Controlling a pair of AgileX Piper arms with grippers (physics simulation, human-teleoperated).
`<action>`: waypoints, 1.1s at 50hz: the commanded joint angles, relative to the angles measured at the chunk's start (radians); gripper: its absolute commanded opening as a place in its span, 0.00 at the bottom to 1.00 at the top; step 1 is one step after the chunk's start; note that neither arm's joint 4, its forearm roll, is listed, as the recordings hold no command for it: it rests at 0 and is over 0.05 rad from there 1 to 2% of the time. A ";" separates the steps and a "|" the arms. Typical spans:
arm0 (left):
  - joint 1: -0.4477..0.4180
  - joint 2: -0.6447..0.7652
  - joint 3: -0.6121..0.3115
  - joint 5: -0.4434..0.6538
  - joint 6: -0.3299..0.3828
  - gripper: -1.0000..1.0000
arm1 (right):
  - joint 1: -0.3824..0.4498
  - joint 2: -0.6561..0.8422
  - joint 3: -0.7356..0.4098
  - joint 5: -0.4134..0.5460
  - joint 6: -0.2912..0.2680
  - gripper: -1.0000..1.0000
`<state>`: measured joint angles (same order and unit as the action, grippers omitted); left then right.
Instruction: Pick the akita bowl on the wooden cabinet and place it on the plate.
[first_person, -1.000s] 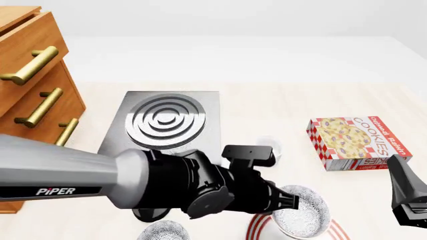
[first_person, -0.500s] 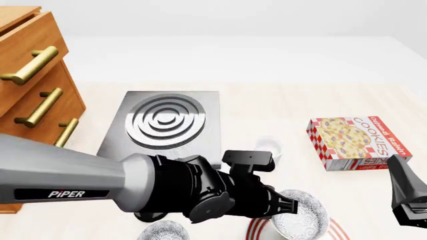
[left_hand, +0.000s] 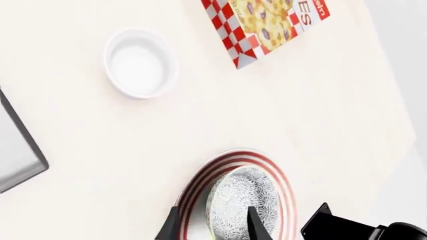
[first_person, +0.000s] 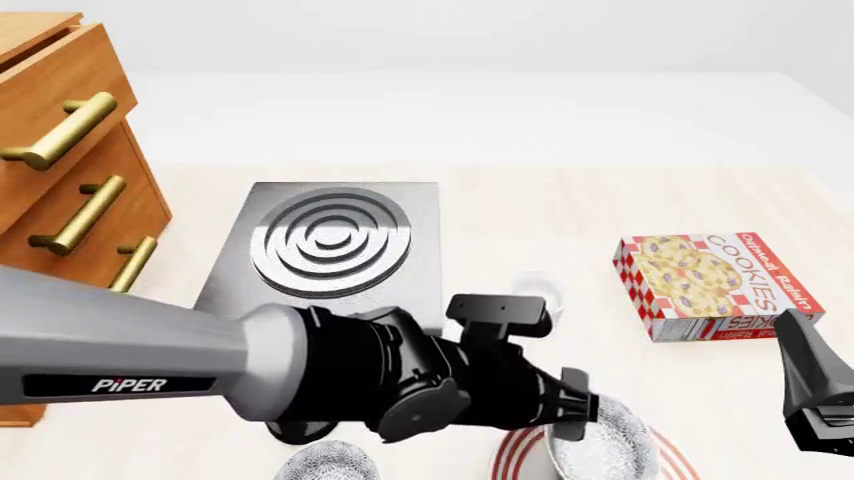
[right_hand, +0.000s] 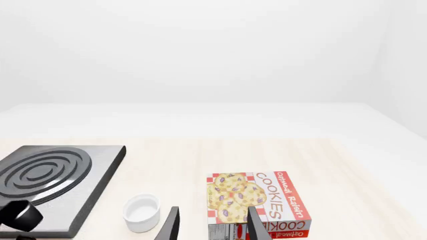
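The akita bowl (first_person: 607, 445) (left_hand: 243, 200), speckled white-grey, sits on the plate (first_person: 511, 455) (left_hand: 200, 181), a white plate with red rings near the table's front edge. My left gripper (first_person: 577, 408) (left_hand: 213, 227) is open right over it. One finger is inside the bowl and the other outside, so they straddle its rim. The wooden cabinet (first_person: 67, 150) stands at the far left with no bowl showing on it. My right gripper (first_person: 814, 400) (right_hand: 212, 227) hangs open at the right edge with nothing between its fingers.
A look-alike speckled bowl (first_person: 327, 465) lies at the front, left of the plate. A grey stove plate (first_person: 334, 245) sits mid-table. A small white ramekin (left_hand: 139, 62) (right_hand: 142, 212) is beyond the plate. A cookies box (first_person: 714, 285) (right_hand: 257, 200) lies to the right.
The left gripper lowered the bowl onto the plate and its fingers have spread apart. The right arm has not moved.
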<state>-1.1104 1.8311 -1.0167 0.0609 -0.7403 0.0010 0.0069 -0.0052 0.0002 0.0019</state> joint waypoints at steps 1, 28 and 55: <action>-0.004 -0.014 -0.008 0.001 0.019 1.00 | 0.000 0.000 0.000 0.000 0.000 1.00; 0.025 -0.087 0.014 0.033 0.039 1.00 | 0.000 0.000 0.000 0.000 0.000 1.00; 0.067 -0.389 0.119 0.082 0.048 1.00 | 0.000 0.000 0.000 0.000 0.000 1.00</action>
<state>-1.0636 1.5522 -0.9418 0.1355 -0.6857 0.0009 0.0069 -0.0052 0.0002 0.0019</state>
